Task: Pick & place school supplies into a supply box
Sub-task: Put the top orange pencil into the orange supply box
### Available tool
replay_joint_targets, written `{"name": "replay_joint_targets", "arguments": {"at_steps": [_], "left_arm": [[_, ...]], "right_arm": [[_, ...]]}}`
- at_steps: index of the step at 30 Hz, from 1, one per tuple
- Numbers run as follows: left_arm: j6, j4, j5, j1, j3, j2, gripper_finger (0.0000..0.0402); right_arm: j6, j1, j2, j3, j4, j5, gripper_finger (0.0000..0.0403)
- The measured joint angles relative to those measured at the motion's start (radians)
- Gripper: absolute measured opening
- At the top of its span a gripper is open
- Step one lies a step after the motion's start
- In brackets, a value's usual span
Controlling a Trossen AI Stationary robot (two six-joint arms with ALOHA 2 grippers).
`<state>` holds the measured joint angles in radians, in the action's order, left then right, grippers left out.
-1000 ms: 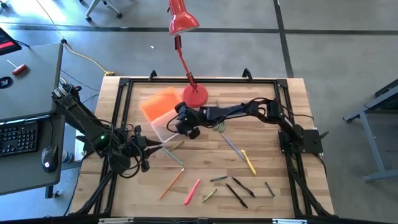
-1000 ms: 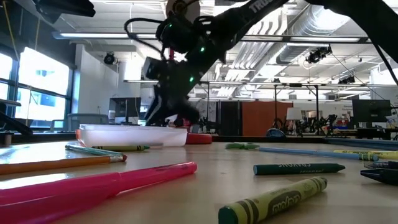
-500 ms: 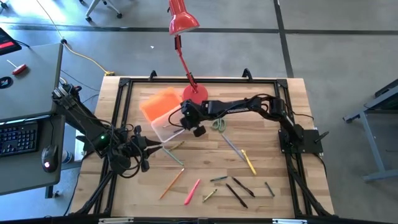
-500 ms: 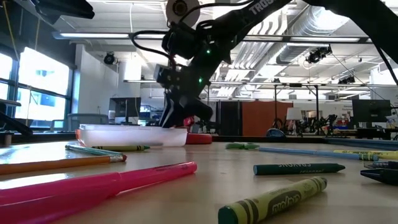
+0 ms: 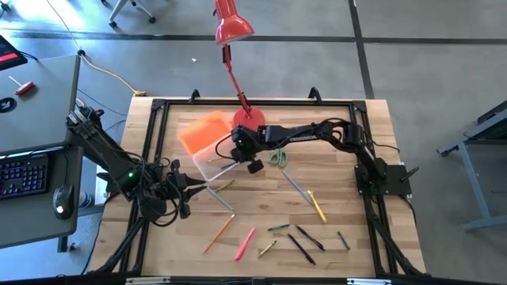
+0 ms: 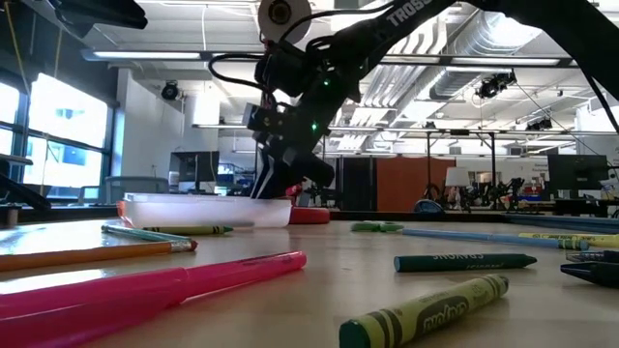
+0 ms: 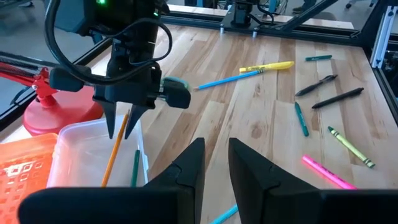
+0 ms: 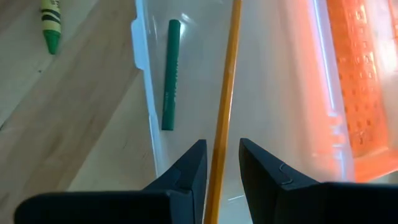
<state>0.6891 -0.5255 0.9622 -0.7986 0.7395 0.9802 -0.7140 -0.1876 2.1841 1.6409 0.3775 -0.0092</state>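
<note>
Red desk lamp point(image 5: 234, 47) with round base at the wooden desk's point(image 5: 348, 182) far edge, grey side table point(image 5: 36, 103), keyboard point(image 5: 22, 176), mouse point(image 5: 64, 199)

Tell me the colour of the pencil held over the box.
Orange. The pencil in the right gripper shows best in the right wrist view.

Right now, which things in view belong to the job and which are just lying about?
Job: box, lid, pencil in right gripper, crayon inside box, scissors, pink marker, yellow marker.
Lying about: lamp, keyboard.
</note>
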Motion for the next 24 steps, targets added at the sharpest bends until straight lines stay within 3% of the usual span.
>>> {"name": "replay_joint_targets", "arguments": {"at_steps": [9,16,24], "left_arm": [[0.000,0.001,0.001,0.000,0.000,0.000,0.0101],[-0.001,0.001,0.014,0.000,0.000,0.000,0.0101],[-0.004,0.000,0.017,0.000,0.000,0.000,0.0101]], "right_arm": [[0.001,-0.010,0.024,-0.001,0.003,0.003,0.0067],[-0.024,-0.010,0.024,-0.001,-0.046,0.021,0.0009],[-0.046,-0.003,0.024,-0.001,-0.135,-0.045,0.0019]]}}
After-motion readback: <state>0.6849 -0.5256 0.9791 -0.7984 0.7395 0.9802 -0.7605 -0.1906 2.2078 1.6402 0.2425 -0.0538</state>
